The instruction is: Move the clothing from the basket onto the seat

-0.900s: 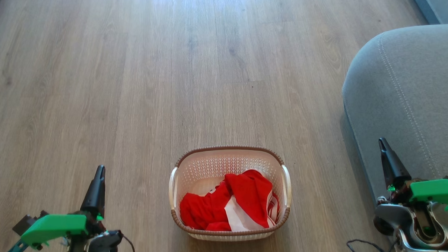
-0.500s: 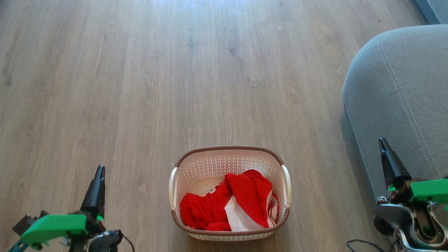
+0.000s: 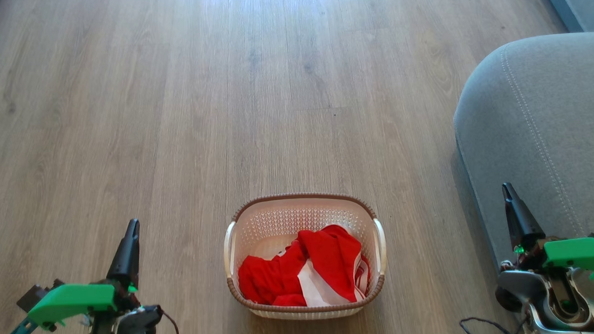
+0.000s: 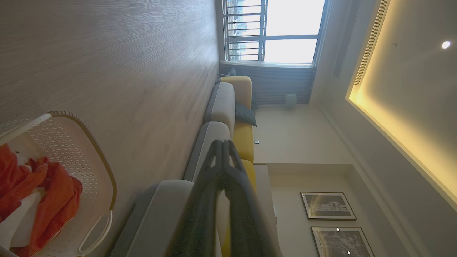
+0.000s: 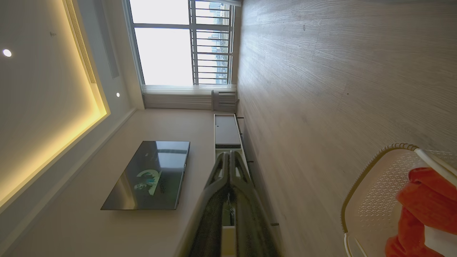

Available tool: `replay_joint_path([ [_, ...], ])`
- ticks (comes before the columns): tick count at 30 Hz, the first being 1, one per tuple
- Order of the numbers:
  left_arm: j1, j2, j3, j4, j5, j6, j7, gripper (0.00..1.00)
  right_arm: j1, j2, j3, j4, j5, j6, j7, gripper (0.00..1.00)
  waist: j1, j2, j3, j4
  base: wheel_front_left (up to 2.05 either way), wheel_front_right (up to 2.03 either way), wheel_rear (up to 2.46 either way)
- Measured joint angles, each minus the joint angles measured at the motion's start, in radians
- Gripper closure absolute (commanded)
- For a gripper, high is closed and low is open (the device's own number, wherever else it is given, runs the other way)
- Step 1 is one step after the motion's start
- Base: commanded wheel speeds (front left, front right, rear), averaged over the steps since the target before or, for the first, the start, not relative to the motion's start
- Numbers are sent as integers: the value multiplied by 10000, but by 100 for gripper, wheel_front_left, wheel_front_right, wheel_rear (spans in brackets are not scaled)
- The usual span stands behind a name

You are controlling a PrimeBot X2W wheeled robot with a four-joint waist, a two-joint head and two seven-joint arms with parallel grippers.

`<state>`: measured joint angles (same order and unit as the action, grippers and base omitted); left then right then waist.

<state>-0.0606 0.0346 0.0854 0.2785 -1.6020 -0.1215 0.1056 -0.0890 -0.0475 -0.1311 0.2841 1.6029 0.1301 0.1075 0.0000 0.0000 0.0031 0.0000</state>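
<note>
red clothing (image 3: 310, 273) bunched in basket (image 3: 302, 206): likely soft, light, drapey; pinch top fold. left gripper (image 3: 131, 229) and right gripper (image 3: 507, 189) both closed, empty.

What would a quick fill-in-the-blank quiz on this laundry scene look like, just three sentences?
1. The red and white clothing lies inside the ____.
2. The grey seat stands on the robot's ____ side of the basket.
3. The left claw and the right claw are both ____.
Missing words: basket; right; shut.
</note>
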Motion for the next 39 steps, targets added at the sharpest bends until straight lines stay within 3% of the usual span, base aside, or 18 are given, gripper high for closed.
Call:
replay_joint_path([
  [39, 0, 2, 0, 0, 0, 0, 0, 100, 0, 0, 0, 0, 0, 0, 0, 100, 0, 0, 0, 0, 0, 0, 0],
])
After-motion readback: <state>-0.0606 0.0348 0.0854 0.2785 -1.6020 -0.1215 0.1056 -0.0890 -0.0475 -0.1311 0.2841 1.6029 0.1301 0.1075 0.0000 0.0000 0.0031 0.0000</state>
